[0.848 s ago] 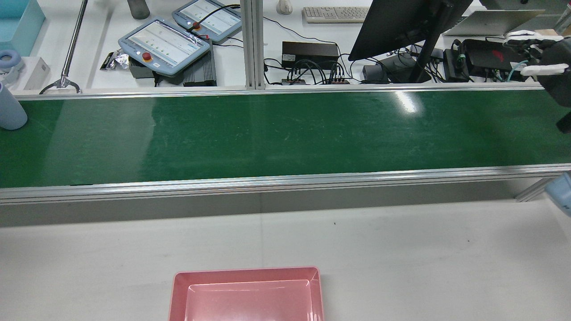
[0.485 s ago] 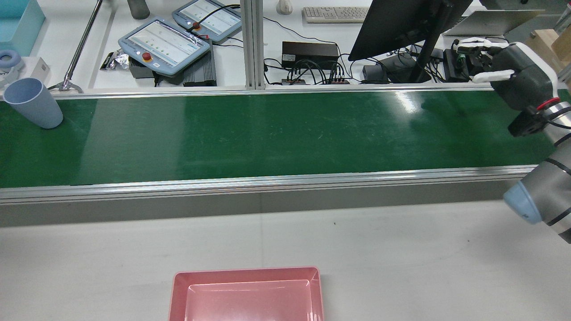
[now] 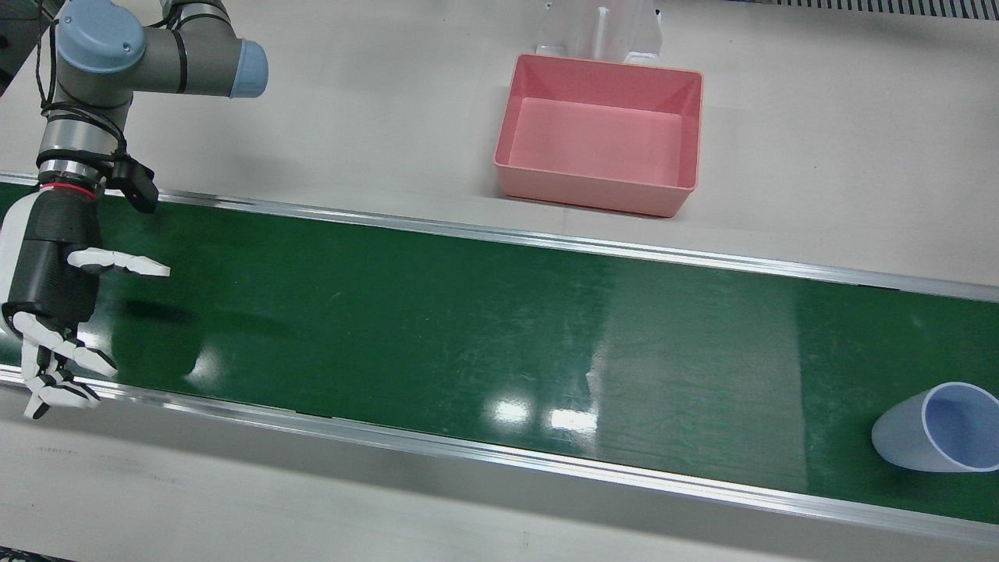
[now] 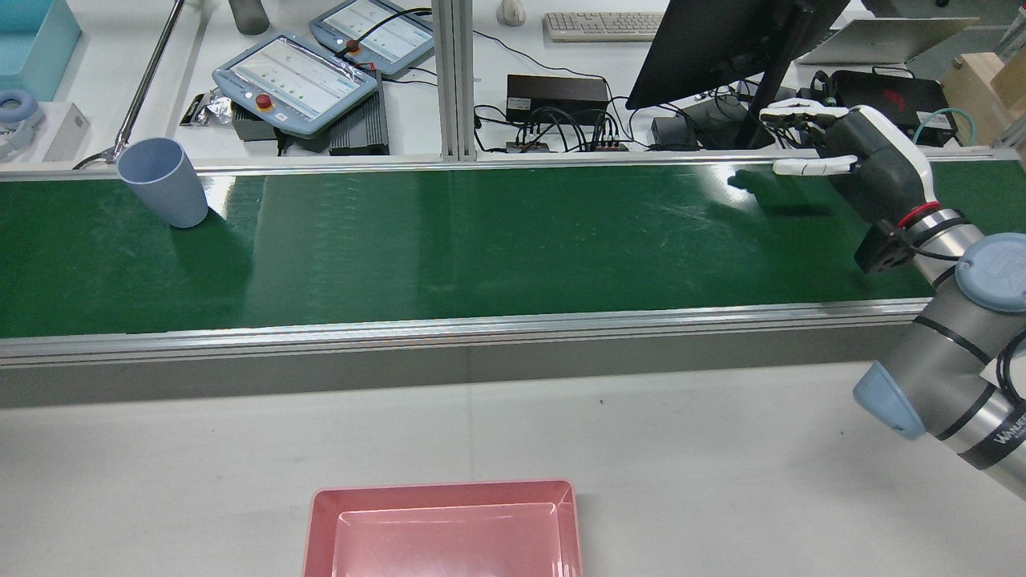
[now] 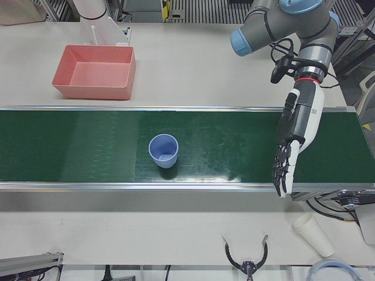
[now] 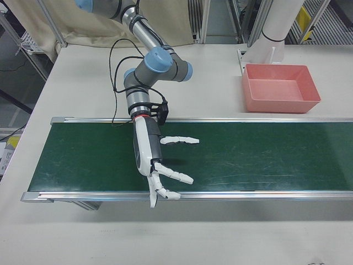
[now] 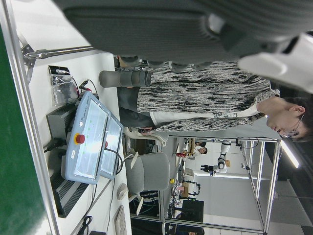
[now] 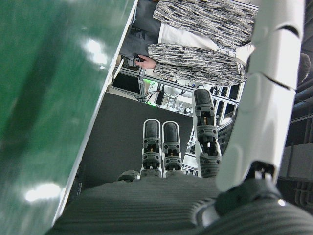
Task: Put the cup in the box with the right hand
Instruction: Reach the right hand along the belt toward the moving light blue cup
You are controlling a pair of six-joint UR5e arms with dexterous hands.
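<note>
Pale blue plastic, the cup (image 4: 164, 192) stands upright with its mouth up on the green belt (image 4: 497, 240), toward the belt's far edge and far off to my left side in the rear view. In the left-front view the cup (image 5: 163, 150) sits mid-belt, with my left hand (image 5: 295, 140) well apart from it over the same belt, fingers stretched out and holding nothing. In the front view the cup (image 3: 936, 429) shows at the right end of the belt. My right hand (image 4: 850, 152) hovers over the opposite end of the belt, well apart from the cup; its fingers (image 6: 179, 140) are spread wide and it grips nothing. The pink box (image 3: 601, 136) rests on the pale table (image 3: 351, 117) on my side of the belt, touching neither hand, its inside bare.
</note>
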